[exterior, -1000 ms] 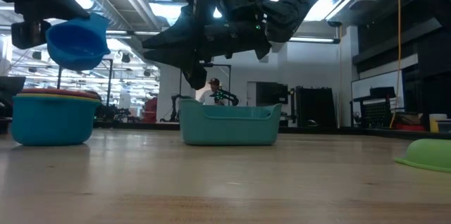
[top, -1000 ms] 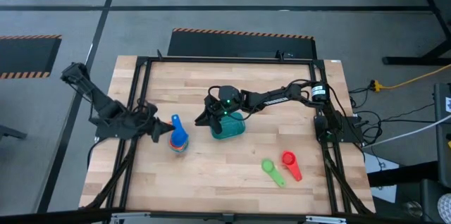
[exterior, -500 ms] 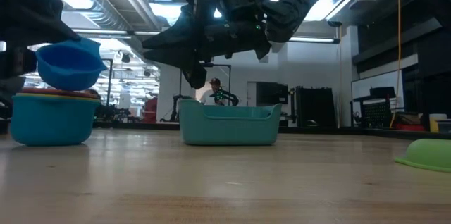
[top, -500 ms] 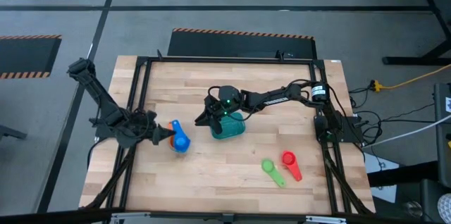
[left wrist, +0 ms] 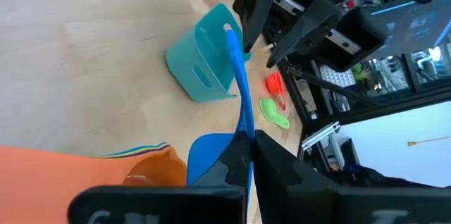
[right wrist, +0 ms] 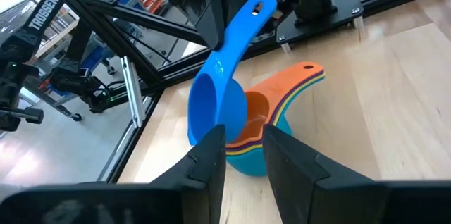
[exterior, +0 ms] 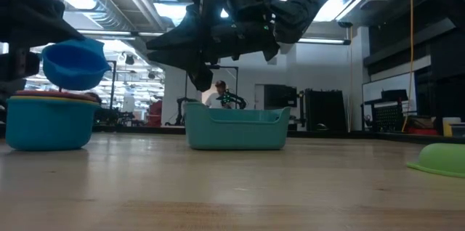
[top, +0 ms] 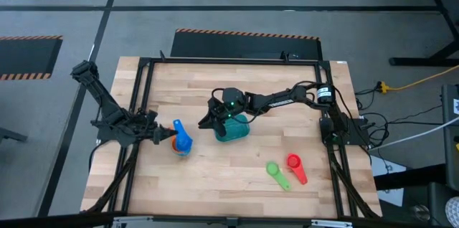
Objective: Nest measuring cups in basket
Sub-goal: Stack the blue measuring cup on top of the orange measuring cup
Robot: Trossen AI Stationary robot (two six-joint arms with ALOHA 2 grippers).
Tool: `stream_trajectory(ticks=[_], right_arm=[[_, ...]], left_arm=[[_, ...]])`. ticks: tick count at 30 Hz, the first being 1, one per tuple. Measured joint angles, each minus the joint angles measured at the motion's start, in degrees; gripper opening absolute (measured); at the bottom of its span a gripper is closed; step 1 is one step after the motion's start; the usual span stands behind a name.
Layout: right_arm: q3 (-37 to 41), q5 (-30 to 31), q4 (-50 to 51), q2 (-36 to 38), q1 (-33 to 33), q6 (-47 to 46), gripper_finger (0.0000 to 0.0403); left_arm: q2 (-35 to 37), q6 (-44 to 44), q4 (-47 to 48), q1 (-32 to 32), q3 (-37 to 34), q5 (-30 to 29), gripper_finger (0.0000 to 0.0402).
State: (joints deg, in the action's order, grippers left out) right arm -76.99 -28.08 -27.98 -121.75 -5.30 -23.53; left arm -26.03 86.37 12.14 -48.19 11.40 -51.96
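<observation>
The left gripper [top: 171, 134] is clamped shut on the handle of a dark blue measuring cup [top: 183, 138], holding it in the air just above the nested stack of cups [exterior: 49, 120] on the table's left side. Its handle runs back toward the left arm, its bowl over the stack. The right gripper [top: 209, 120] hovers over the teal basket [top: 233, 128] mid-table, fingers partly parted, gripping nothing. Green cup [top: 276, 173] and red cup [top: 295, 166] lie apart, near the right

we see even overhead light on the surface [top: 237, 171], with soft shadows. in the low view, ceiling lamps glare and the arms go dark.
</observation>
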Motion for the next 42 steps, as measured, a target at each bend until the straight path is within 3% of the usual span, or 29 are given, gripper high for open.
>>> stream_trajectory(ticks=[20,42], right_arm=[[0.0,0.0,0.0,0.0,0.0,0.0,0.01],[0.0,0.0,0.0,0.0,0.0,0.0,0.01]], left_arm=[[0.7,3.5,5.8,-2.6,0.0,-0.9,0.0],[0.7,0.1,10.0,-2.6,0.0,4.8,0.0037]])
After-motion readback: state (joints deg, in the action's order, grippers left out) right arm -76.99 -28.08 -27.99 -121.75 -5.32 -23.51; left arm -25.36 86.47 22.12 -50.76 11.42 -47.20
